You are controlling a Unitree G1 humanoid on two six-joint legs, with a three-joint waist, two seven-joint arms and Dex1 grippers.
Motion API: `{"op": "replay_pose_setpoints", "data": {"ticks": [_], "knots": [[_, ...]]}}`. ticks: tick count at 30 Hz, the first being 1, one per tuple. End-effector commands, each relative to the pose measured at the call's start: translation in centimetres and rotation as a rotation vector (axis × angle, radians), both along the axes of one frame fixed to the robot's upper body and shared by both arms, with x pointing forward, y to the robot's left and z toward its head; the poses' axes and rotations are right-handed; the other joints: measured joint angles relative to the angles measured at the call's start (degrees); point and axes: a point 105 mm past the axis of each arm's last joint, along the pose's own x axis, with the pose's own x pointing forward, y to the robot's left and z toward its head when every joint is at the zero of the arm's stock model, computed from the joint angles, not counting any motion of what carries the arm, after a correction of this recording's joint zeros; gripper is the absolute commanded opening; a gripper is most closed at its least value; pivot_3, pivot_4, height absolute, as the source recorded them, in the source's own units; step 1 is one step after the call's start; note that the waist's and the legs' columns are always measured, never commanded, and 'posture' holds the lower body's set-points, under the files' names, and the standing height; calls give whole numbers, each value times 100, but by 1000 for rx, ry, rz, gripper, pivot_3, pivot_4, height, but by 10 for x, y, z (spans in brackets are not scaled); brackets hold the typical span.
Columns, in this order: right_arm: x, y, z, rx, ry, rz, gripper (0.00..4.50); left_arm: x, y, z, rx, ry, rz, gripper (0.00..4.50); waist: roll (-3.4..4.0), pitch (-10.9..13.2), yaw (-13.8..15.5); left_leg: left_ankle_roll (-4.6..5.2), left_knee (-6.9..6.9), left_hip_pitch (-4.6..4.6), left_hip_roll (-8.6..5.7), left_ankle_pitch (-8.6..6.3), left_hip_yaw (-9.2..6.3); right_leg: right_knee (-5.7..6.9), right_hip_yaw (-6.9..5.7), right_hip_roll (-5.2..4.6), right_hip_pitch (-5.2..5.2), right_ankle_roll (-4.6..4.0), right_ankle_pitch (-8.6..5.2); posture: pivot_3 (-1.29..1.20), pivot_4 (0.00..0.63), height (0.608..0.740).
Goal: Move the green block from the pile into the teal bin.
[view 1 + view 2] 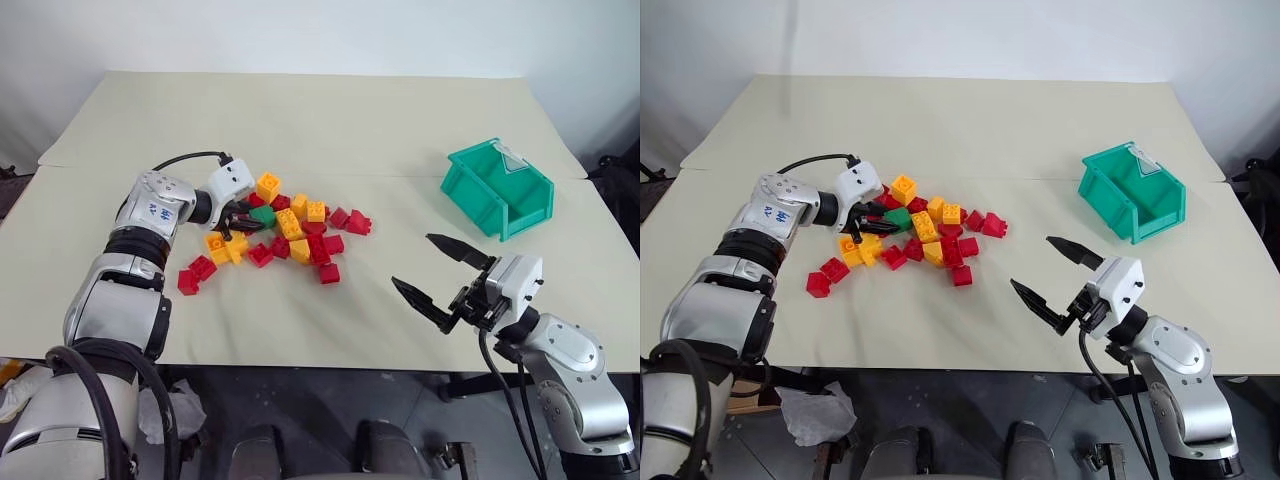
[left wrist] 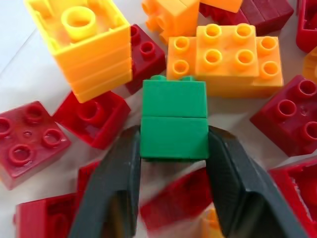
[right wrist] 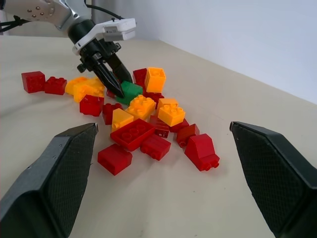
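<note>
Now green block [image 2: 174, 119] bright, studded, clamped in left claw [image 2: 173, 163], right claw [image 1: 440, 272] spread wide

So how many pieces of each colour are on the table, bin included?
Red bricks: about 13
Yellow-orange bricks: about 8
Green brick: 1
Teal bin: 1
Total: about 23. The heap overlaps, so the red and yellow counts are approximate.

Green block [image 2: 174, 120], red-and-yellow pile [image 1: 290, 232], teal bin [image 1: 497, 187].
</note>
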Motion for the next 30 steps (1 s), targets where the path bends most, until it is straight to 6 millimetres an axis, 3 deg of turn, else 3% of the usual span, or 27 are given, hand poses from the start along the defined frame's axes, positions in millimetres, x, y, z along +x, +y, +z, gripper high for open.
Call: {"op": "replay_pose_setpoints", "data": {"ticks": [1,6,9,12,16,18,21,25,27,28,30], "knots": [[-7,-2,13,8,-67,-3,4500,-2,4,5,-37,5,-5,1469,0,0,2,0,0,0,0,0,0,0,0,0,0,0,0,0,150,740],[-9,-4,13,3,-66,-7,4500,-3,0,39,-114,-101,-84,1469,-3,2,8,0,-1,-6,0,0,-1,-2,-1,0,-3,0,0,0,150,740],[-12,-11,13,-9,-63,-31,4500,-25,-24,74,-182,-162,-360,1469,-5,3,21,0,-1,-8,-1,0,-1,-3,-1,0,-3,0,0,0,150,740],[-16,-21,13,-21,-58,-69,4500,-41,-55,82,-180,-168,-564,1469,-6,4,108,2,2,-16,-2,-1,-4,-7,-2,0,-6,6,3,0,150,740],[-24,-38,11,-39,-40,-143,4500,-54,-114,69,-200,-94,-729,1469,-7,4,232,8,9,-16,-7,-5,-9,-17,-2,0,9,18,10,0,150,740],[-30,-48,8,-48,-24,-188,4500,-63,-149,54,-210,-44,-806,1469,-8,5,228,14,15,-21,-8,-8,-9,-25,-2,0,9,25,13,0,150,740],[-38,-55,4,-60,-5,-232,4500,-69,-183,30,-174,-18,-837,1469,-8,6,190,14,10,-22,-9,-8,-10,-27,-2,0,8,26,14,0,150,740],[-48,-61,-1,-63,25,-277,4500,-70,-213,-4,-93,-1,-810,1469,-4,3,139,14,12,-15,-8,-8,-8,-25,1,0,7,25,14,0,150,740],[-53,-61,-2,-54,40,-292,4500,-70,-222,-11,-87,0,-793,1469,-4,3,143,14,16,-16,-8,-8,-8,-24,2,0,7,24,13,0,150,740],[-55,-61,-1,-24,46,-305,4500,-72,-225,-13,-89,12,-802,2197,-4,3,142,14,17,-17,-8,-8,-8,-25,3,0,7,24,13,0,150,740],[-56,-61,3,34,49,-326,4500,-76,-230,-16,-103,36,-820,2793,-4,3,158,14,19,-20,-8,-8,-8,-25,4,0,6,24,13,0,150,740]]}}
